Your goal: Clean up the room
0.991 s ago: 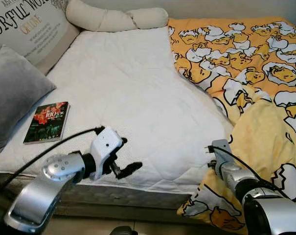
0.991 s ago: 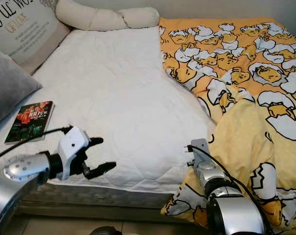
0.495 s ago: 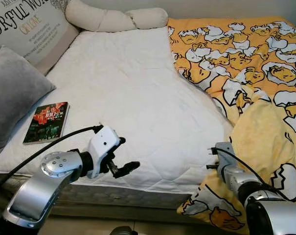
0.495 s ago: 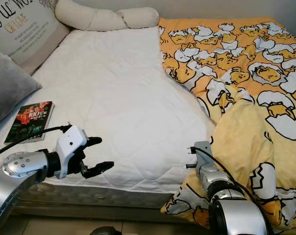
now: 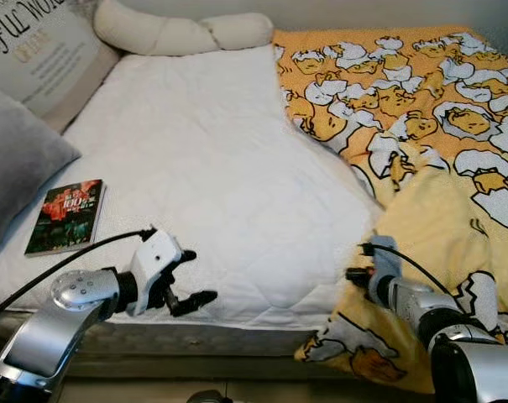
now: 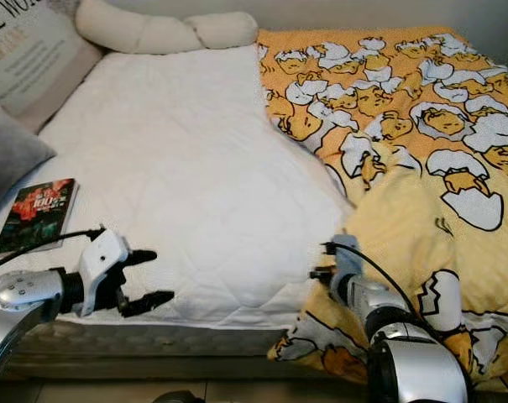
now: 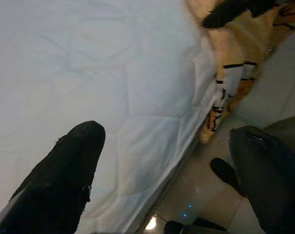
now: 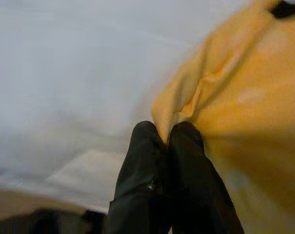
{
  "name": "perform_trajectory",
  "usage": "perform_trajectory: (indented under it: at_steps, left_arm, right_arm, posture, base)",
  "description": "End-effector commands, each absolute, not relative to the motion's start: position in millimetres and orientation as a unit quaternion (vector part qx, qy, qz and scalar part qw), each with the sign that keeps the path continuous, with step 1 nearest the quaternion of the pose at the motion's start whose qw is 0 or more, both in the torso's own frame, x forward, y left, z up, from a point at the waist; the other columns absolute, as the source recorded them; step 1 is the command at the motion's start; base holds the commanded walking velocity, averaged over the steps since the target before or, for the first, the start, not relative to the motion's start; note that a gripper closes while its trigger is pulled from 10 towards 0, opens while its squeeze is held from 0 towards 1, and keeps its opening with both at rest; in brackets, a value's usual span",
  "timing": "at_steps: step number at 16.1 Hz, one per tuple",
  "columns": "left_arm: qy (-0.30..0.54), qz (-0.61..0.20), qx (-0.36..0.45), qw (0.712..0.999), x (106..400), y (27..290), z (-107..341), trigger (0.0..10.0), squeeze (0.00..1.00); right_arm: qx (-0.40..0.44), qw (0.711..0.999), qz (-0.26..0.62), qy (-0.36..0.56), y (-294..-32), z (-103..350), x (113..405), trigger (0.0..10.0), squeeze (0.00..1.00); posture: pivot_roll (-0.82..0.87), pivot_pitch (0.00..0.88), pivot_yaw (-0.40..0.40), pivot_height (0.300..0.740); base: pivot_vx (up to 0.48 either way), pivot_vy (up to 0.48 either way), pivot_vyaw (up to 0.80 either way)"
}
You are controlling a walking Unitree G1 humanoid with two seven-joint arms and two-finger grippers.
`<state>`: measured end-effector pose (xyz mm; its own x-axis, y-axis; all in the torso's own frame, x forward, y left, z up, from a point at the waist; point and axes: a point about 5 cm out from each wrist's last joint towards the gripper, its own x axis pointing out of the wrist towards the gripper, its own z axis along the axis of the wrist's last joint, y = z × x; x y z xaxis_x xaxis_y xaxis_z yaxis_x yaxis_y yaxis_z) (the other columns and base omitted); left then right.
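A yellow blanket (image 5: 421, 109) with a duck-and-egg print covers the right half of the bed, and its near corner hangs over the front edge. My right gripper (image 8: 166, 130) is shut on a fold of that blanket's edge, and its wrist (image 5: 381, 256) shows at the fold beside the bare white mattress (image 5: 203, 151). My left gripper (image 5: 199, 275) stands open at the mattress's front edge with nothing between its fingers (image 7: 64, 180). A dark book (image 5: 65, 217) with a red cover picture lies flat on the mattress at the left.
A grey pillow (image 5: 18, 159) and a printed cushion (image 5: 35, 42) lean at the left of the bed. A cream bolster (image 5: 178, 34) lies along the far end. Pale floor (image 7: 225, 195) runs below the bed's front edge.
The camera has shifted a little. My left gripper has sunk and drawn back to the left, toward the mattress's front edge, still open. My right gripper keeps its hold on the blanket.
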<state>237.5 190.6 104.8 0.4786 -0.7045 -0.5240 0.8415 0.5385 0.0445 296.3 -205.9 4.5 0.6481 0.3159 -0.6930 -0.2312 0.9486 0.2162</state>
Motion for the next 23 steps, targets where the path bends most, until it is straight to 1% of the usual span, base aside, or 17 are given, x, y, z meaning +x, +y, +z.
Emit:
perform_trajectory:
  at_steps: [1,4,5,6,7,8,9,10,11,13,14,15,16,17,19,22,23]
  left_arm:
    - [0.234,-0.461,0.155,0.842,236,195,104,10.0,0.00]
    - [0.245,-0.469,0.161,0.833,234,203,92,10.0,0.00]
    - [0.245,-0.470,0.161,0.832,236,207,88,10.0,0.00]
    - [0.246,-0.470,0.161,0.832,236,208,87,10.0,0.00]
    - [0.247,-0.470,0.160,0.832,235,211,85,10.0,0.00]
    - [0.248,-0.470,0.160,0.832,235,212,84,10.0,0.00]
    - [0.250,-0.469,0.158,0.832,235,215,81,10.0,0.00]
    - [0.251,-0.468,0.158,0.833,235,217,78,10.0,0.00]
    - [0.253,-0.467,0.157,0.833,234,218,77,10.0,0.00]
    - [0.258,-0.468,0.157,0.831,235,224,70,10.0,0.00]
    - [0.252,-0.475,0.159,0.828,234,216,75,10.0,0.00]
    - [0.240,-0.487,0.161,0.824,233,200,86,10.0,0.00]
    - [0.233,-0.492,0.162,0.823,232,193,92,10.0,0.00]
    - [0.229,-0.496,0.163,0.821,231,190,94,10.0,0.00]
    - [0.226,-0.501,0.166,0.819,230,189,96,10.0,0.00]
    - [0.231,-0.500,0.170,0.817,226,187,102,10.0,0.00]
    - [0.233,-0.499,0.171,0.817,226,187,103,10.0,0.00]
  right_arm:
    - [0.047,0.902,0.201,0.380,-201,12,301,0.0,0.00]
    - [0.043,0.851,0.390,0.349,-187,26,294,0.0,0.00]
    - [0.033,0.804,0.501,0.320,-176,39,280,0.0,0.00]
    - [0.032,0.781,0.542,0.310,-171,45,272,0.0,0.00]
    - [0.025,0.733,0.609,0.301,-162,54,251,0.0,0.00]
    - [0.017,0.707,0.640,0.301,-161,58,239,0.0,0.00]
    - [0.014,0.661,0.691,0.293,-161,69,218,0.0,0.00]
    - [0.025,0.634,0.718,0.287,-162,79,205,0.0,0.00]
    - [0.033,0.625,0.725,0.286,-163,83,200,0.0,0.00]
    - [0.041,0.589,0.749,0.303,-169,90,181,0.0,0.00]
    - [0.026,0.590,0.741,0.320,-172,84,178,0.0,0.00]
    - [-0.011,0.613,0.711,0.344,-178,69,177,0.0,0.00]
    - [-0.063,0.650,0.671,0.351,-181,54,183,10.0,0.00]
    - [-0.063,0.670,0.645,0.362,-182,47,186,10.0,1.00]
    - [-0.038,0.673,0.640,0.369,-181,46,184,10.0,1.00]
    - [-0.036,0.661,0.654,0.367,-177,45,180,10.0,1.00]
    - [-0.050,0.682,0.642,0.347,-175,47,186,10.0,1.00]
  posture:
    - [0.07,0.000,0.082,0.740]
    - [0.05,0.000,0.090,0.740]
    - [0.05,0.000,0.088,0.740]
    - [0.05,0.000,0.087,0.740]
    - [0.06,0.000,0.081,0.740]
    - [0.06,0.000,0.076,0.740]
    - [0.07,0.000,0.072,0.740]
    - [0.07,0.000,0.069,0.740]
    - [0.07,0.000,0.069,0.740]
    - [0.06,0.000,0.072,0.740]
    - [0.06,0.000,0.078,0.740]
    - [0.06,0.000,0.078,0.740]
    - [0.06,0.000,0.080,0.740]
    - [0.06,0.000,0.080,0.740]
    - [0.06,0.000,0.082,0.740]
    - [0.06,0.000,0.086,0.740]
    - [0.06,0.000,0.087,0.740]
  base:
    - [0.000,0.000,0.00]
    - [0.000,0.000,0.00]
    - [0.000,0.000,0.00]
    - [0.000,0.000,0.00]
    - [0.000,0.000,0.00]
    - [0.000,0.000,0.00]
    - [0.000,0.000,0.00]
    - [0.000,0.000,0.00]
    - [0.000,0.000,0.00]
    - [0.000,0.000,0.00]
    - [0.000,0.000,0.00]
    - [0.000,0.000,0.00]
    - [0.000,0.000,0.00]
    - [0.000,0.000,0.00]
    - [0.000,0.000,0.00]
    - [0.000,0.000,0.00]
    - [0.000,0.000,0.00]
